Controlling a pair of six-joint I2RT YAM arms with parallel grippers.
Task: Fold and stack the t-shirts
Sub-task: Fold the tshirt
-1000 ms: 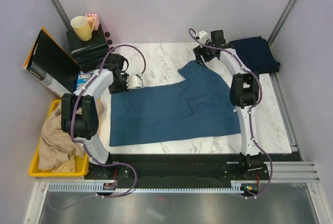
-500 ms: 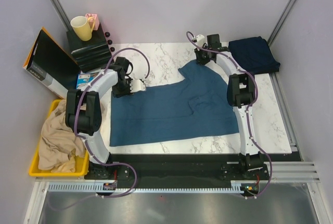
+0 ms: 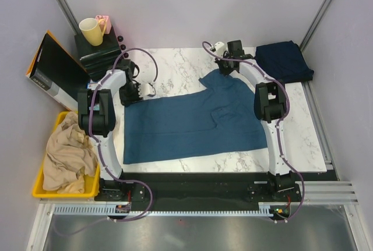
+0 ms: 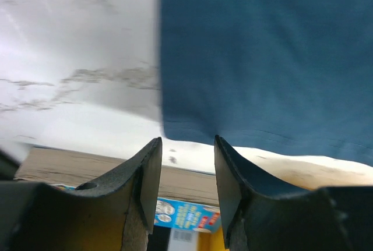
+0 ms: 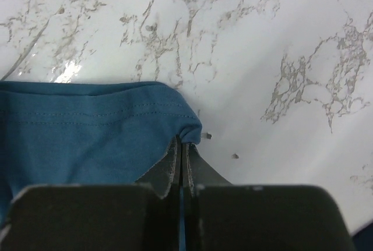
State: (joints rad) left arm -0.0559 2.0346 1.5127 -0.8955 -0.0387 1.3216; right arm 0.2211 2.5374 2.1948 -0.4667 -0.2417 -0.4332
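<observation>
At the table's (image 3: 178, 59) far edge, right gripper (image 5: 182, 144) pinched tight on the hemmed corner of the steel-blue t-shirt (image 3: 192, 123); cloth bunches into a small fold right at the fingertips. Left gripper (image 4: 187, 146) sits at the shirt's far left corner, jaws parted, nothing between them; cloth edge lies just beyond the tips, contact unclear. Yellow bin (image 3: 38, 187) beside the table's near left, heaped with crumpled tan cloth (image 3: 67, 158) rising over the rim. Yellow mug (image 3: 90, 29) upright on a stack of black boxes (image 3: 99, 53), far left; contents not visible. Steel-blue t-shirt spread flat across the marble top, mostly smooth, one sleeve reaching toward the right gripper. Navy t-shirt (image 3: 284, 60) folded in a compact pile at the far right corner, apart from the blue one
</observation>
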